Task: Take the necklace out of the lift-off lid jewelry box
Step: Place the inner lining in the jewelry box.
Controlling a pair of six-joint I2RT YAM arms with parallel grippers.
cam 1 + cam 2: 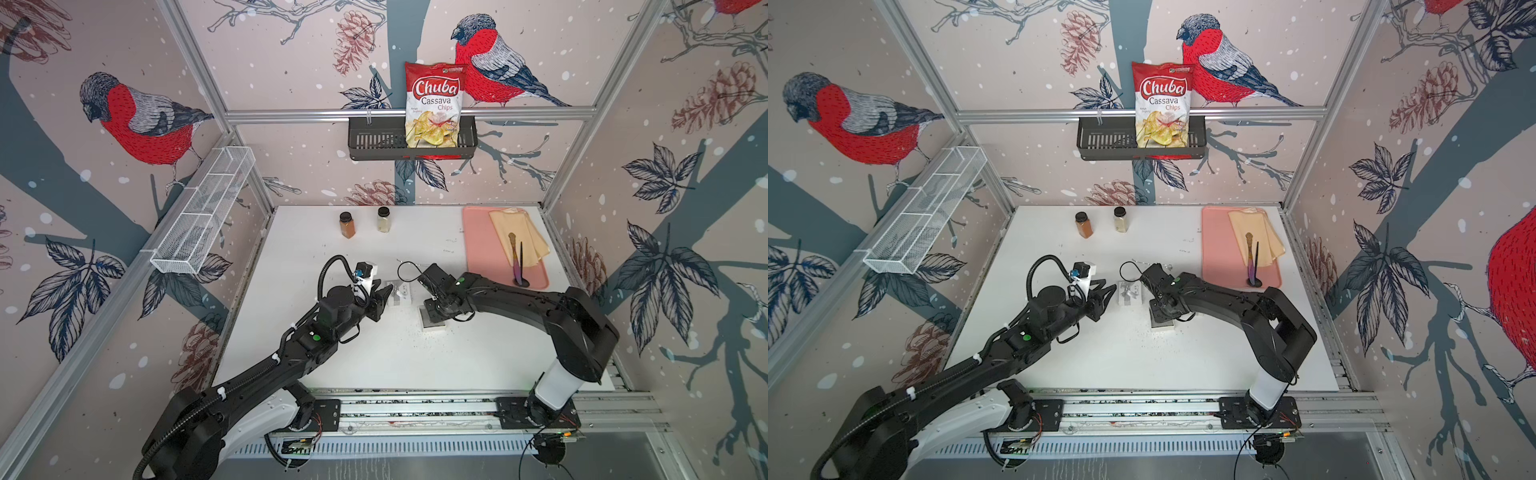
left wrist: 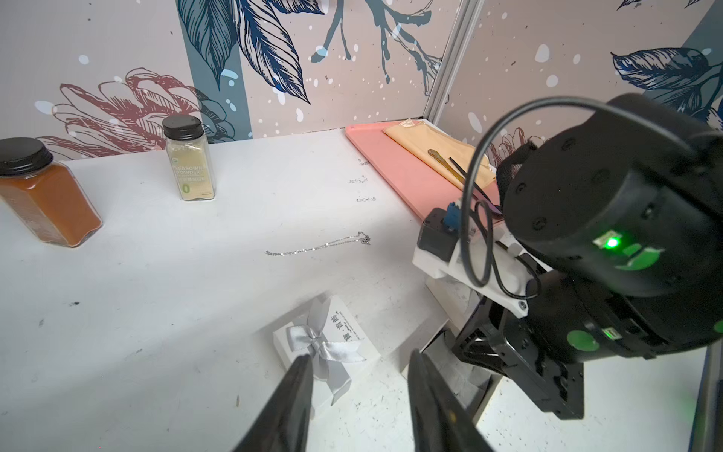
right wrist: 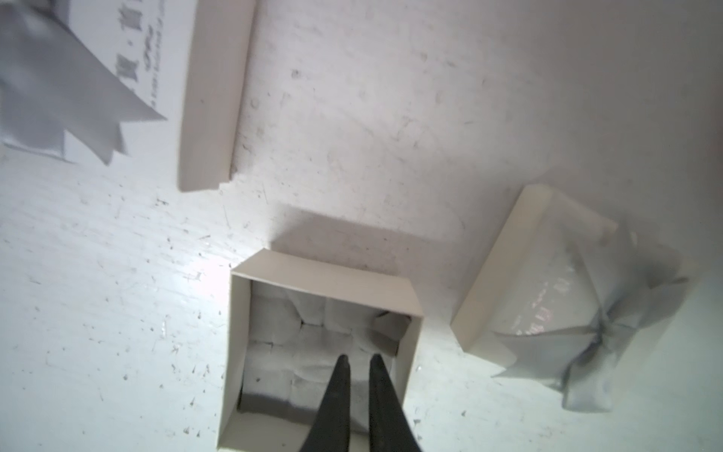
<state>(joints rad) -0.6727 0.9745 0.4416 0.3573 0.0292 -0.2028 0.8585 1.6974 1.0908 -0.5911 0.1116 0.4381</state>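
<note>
Right gripper [image 3: 359, 357]: jaws almost closed, only a thin gap at the tips, nothing seen between them. The tips point down into the open box base [image 3: 328, 274], over its grey padded lining. Contact with the lining cannot be told.

Left gripper [image 2: 360, 356]: jaws partly open, holding nothing. The ribboned lid [image 2: 336, 340] lies on the tabletop [image 2: 156, 313] just ahead of the tips. One tip overlaps the grey bow in the left wrist view; contact cannot be told.

Necklace [image 2: 317, 247]: outside the box, flat on the tabletop. The chain is drawn out in a near-straight line, with the pendant at the end nearer the pink tray [image 2: 391, 168]. From the left gripper it lies beyond the ribboned lid. It is well apart from both pairs of jaws and touches neither lid nor base.

Box base sits between the ribboned lid and a second ribboned box [image 3: 547, 297], just beside it.

Farther back: brown spice jar [image 1: 347, 224] and pale spice jar [image 1: 383, 219], upright, near the rear wall.
</note>
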